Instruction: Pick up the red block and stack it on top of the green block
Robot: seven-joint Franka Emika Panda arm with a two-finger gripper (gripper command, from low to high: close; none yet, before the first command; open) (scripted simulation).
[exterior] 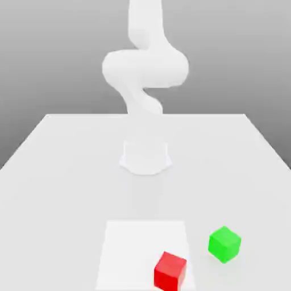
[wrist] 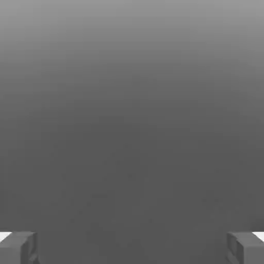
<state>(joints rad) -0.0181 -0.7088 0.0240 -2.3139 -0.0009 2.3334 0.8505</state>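
The tabletop (exterior: pixel 68 170) was the largest thing in the exterior view, a pale, flat surface running from the near edge back to a straight far edge, with a plain grey backdrop behind it. On it, toward the back and near the middle, stood the white arm (exterior: pixel 145 68), rising from a round base (exterior: pixel 145 158) and bending in a thick curve before going up and out of the picture. Its faint shadow fell forward from the base across the tabletop.

Nearer the camera lay a lighter square patch (exterior: pixel 131 244) on the tabletop, slightly brighter than the surface around it. The red block (exterior: pixel 170 270) sat at the patch's near corner on the exterior view's right, resting flat on the tabletop with one corner turned toward the camera. The green block (exterior: pixel 224 244) sat on the bare tabletop outside the patch, to the exterior view's right of the red block and a little farther back. The two blocks were near each other but did not touch, and they looked alike in size. Both were well apart from the arm's base.

In the hand view the tool (wrist: pixel 132 247) showed two grey fingertips (wrist: pixel 18 247) spread wide apart, one at each side, with nothing between them but a plain grey background.
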